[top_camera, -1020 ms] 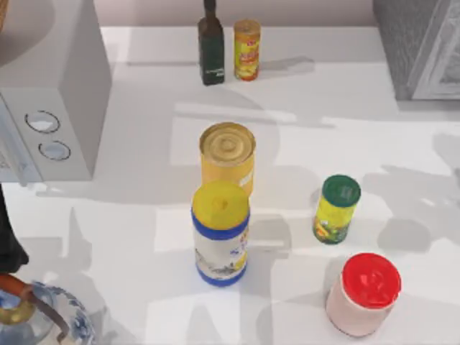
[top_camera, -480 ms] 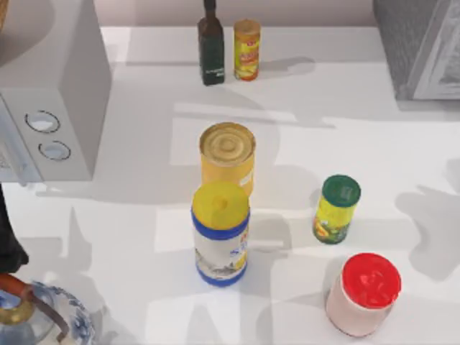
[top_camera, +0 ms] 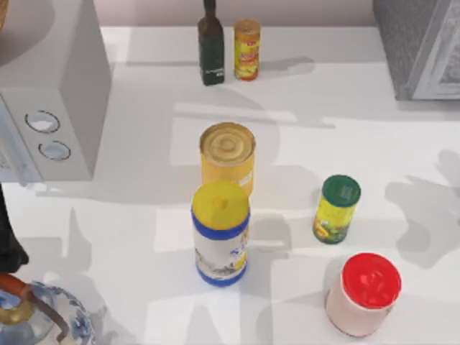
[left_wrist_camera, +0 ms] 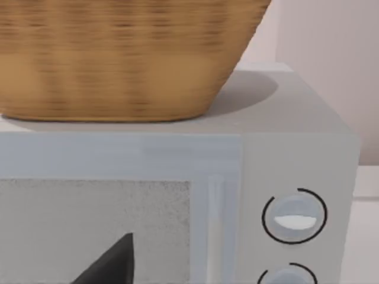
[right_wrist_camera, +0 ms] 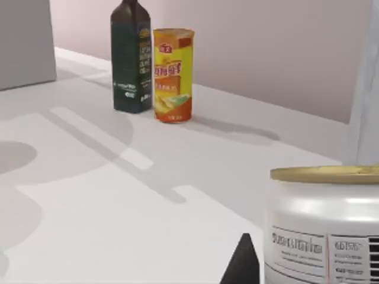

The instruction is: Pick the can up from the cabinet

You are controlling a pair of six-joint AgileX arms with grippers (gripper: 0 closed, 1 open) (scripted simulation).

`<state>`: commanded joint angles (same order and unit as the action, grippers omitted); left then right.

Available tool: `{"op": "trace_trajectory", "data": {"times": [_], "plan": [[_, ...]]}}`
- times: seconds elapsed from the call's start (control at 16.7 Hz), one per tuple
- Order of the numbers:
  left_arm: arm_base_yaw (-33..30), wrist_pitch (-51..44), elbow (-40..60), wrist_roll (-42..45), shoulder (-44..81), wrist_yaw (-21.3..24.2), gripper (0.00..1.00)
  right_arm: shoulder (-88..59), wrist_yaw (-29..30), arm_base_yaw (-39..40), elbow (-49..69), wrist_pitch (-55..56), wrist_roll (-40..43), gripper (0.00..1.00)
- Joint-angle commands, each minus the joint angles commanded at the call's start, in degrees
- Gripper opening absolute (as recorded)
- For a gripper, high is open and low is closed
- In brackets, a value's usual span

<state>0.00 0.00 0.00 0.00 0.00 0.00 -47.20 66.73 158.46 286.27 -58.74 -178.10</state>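
A stout yellow-orange tin with a gold ringed top stands upright near the middle of the white cabinet (top_camera: 345,115). A blue-banded white jar with a yellow cap (top_camera: 221,233) stands just in front of it, almost touching. In the left wrist view a dark tip of my left gripper (left_wrist_camera: 109,266) hangs before the grey box with two dials (left_wrist_camera: 293,214). In the right wrist view my right gripper (right_wrist_camera: 243,263) holds the can, a white one with a gold lid (right_wrist_camera: 325,228).
The grey dial box (top_camera: 54,108) with a wicker basket (left_wrist_camera: 118,59) on top fills the left. A dark bottle (top_camera: 210,47) and a tall yellow canister (top_camera: 246,49) stand at the back. A green-capped yellow bottle (top_camera: 336,208) and red-lidded jar (top_camera: 363,293) stand right; a teapot (top_camera: 36,320) front left.
Only the arm shadow on the cabinet's right side has shifted. The tin and the other containers have not moved.
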Motion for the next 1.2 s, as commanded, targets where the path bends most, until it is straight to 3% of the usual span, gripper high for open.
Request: {"op": "trace_trajectory", "data": {"times": [0.36, 1.14, 1.2], "plan": [[0.0, 0.0, 0.0, 0.0, 0.0, 0.0, 1.0, 1.2, -0.6, 0.9, 0.0, 0.1, -0.1, 0.0], [0.0, 0.0, 0.0, 0.0, 0.0, 0.0, 1.0, 1.2, -0.6, 0.9, 0.0, 0.1, -0.1, 0.98], [0.0, 0.0, 0.0, 0.0, 0.0, 0.0, 1.0, 1.2, -0.6, 0.9, 0.0, 0.1, -0.1, 1.0]]}}
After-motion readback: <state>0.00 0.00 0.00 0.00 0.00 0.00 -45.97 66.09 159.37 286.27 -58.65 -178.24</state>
